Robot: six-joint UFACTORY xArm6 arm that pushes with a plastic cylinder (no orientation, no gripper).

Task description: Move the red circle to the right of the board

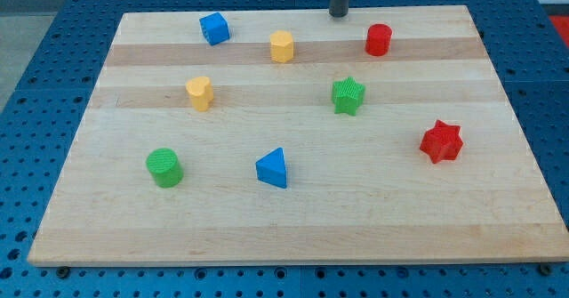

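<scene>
The red circle [379, 39], a short red cylinder, stands near the view's top, right of centre, on the wooden board [293, 218]. My tip [339, 14] is at the board's top edge, up and to the left of the red circle, a short gap apart from it. A red star [442, 141] lies at the view's right, well below the red circle.
A yellow hexagon [282, 45] is left of the red circle. A blue cube [214, 28] sits top left. A green star [348, 95] is at centre, a yellow heart [200, 92] at left, a green cylinder [164, 167] bottom left, a blue triangle [273, 168] at bottom centre.
</scene>
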